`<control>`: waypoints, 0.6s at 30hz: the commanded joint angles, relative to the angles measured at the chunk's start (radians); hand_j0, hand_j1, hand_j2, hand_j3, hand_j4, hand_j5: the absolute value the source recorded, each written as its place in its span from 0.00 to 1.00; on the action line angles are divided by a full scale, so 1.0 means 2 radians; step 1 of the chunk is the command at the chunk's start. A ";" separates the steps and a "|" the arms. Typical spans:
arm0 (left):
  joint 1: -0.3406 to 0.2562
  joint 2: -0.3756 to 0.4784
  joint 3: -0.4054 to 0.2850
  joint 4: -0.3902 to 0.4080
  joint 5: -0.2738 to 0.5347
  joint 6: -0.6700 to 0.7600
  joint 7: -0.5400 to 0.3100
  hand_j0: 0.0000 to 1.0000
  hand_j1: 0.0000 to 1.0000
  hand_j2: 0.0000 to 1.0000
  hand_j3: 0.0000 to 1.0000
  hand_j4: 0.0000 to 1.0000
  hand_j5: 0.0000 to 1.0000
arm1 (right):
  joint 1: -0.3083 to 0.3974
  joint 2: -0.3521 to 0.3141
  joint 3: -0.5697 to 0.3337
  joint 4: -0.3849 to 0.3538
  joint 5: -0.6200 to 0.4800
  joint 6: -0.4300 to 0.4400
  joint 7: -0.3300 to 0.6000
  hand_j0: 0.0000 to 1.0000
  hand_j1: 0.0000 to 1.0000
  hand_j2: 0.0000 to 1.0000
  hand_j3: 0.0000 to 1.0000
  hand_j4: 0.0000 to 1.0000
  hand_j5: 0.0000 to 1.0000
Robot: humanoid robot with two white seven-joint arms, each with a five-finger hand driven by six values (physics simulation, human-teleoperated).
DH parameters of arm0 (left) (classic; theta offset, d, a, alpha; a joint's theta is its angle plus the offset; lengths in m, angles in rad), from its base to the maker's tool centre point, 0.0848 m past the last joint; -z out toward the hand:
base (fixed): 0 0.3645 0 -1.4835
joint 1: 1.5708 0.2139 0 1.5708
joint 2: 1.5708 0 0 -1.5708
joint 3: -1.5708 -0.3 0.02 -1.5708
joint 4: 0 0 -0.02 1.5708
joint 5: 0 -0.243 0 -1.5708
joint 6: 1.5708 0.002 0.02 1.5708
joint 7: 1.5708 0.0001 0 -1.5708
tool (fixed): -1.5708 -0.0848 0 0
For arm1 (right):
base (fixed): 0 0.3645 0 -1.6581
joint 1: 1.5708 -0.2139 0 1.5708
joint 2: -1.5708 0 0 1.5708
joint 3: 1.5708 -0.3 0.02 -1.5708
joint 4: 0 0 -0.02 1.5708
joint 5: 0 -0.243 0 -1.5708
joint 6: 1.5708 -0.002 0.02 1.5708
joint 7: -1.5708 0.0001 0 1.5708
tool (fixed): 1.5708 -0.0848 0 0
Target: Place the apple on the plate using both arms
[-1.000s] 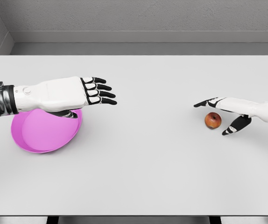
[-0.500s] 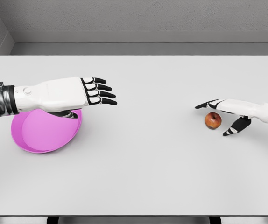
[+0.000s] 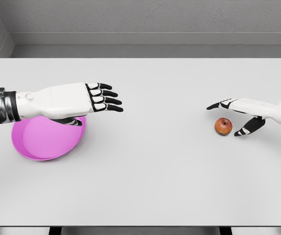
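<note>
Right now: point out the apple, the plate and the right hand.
apple [image 3: 223,126], head view, middle of its red skin.
plate [image 3: 42,142], head view, bare pink inside.
right hand [image 3: 243,111], head view, middle of the hand, fingers spread beside the apple.

The left robot hand [image 3: 89,98] has a white, smooth shell over its back and a broad white forearm. Its fingers [image 3: 108,94] are black at the tips, with white segments near the knuckles and dark joints between them. At the wrist end, near the left edge, there is a metallic grey cuff with a black ring and a small round screw-like mark on the white casing. The right robot hand [image 3: 243,111] is slimmer in this view, also white, with black fingertips [image 3: 214,106] and a grey band at the forearm by the right edge.
</note>
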 commanded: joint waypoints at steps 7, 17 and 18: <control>0.000 0.000 0.000 0.000 0.003 0.000 0.000 1.00 1.00 1.00 1.00 1.00 1.00 | 0.001 -0.001 0.010 0.000 -0.004 0.001 0.000 0.92 0.92 0.92 0.92 0.92 0.92; 0.000 0.000 0.000 0.000 0.003 0.000 0.000 1.00 1.00 1.00 1.00 1.00 1.00 | 0.001 -0.002 0.017 0.000 -0.004 0.001 0.000 0.81 0.81 0.81 0.81 0.81 0.81; 0.000 0.000 0.000 0.000 0.003 0.000 0.000 1.00 1.00 1.00 1.00 1.00 1.00 | 0.001 -0.002 0.017 0.000 -0.005 0.001 0.000 0.81 0.81 0.81 0.81 0.81 0.81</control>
